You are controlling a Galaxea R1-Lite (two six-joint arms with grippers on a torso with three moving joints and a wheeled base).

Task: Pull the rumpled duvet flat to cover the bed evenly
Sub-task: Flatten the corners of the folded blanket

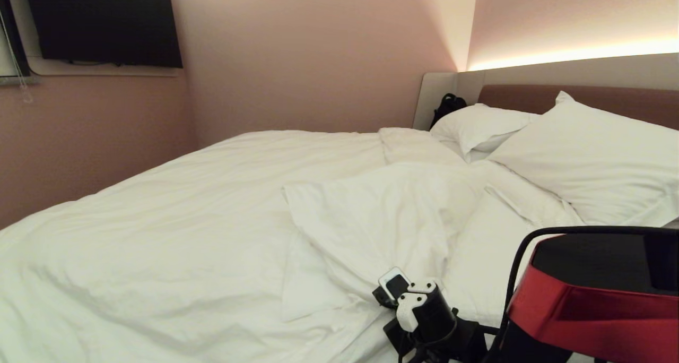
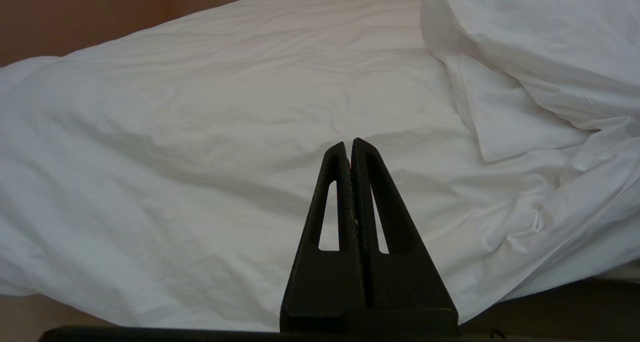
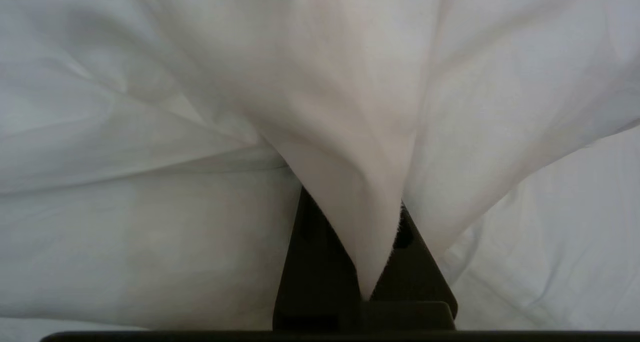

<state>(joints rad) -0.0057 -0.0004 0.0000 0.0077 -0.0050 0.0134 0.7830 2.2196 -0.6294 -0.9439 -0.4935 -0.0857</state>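
Note:
The white duvet [image 1: 185, 209] lies wrinkled over most of the bed [image 1: 520, 95]. Its near upper corner is folded back in a puffy flap [image 1: 371, 214] below the pillows. My right gripper [image 1: 403, 294] is at the bed's near edge, shut on a pinch of the flap's lower end. In the right wrist view the cloth [image 3: 350, 132] rises taut out of the right gripper [image 3: 359, 222], and its fingertips are hidden in the fabric. My left gripper [image 2: 350, 144] hangs shut and empty beside the bed, facing the duvet's side [image 2: 200, 107]; it is out of the head view.
Two white pillows [image 1: 583, 161] [image 1: 477, 127] lean on the headboard, with a black bag [image 1: 448, 105] in the far corner. A pink wall with a dark TV [image 1: 106, 23] stands to the left of the bed. My red body [image 1: 594, 299] fills the lower right.

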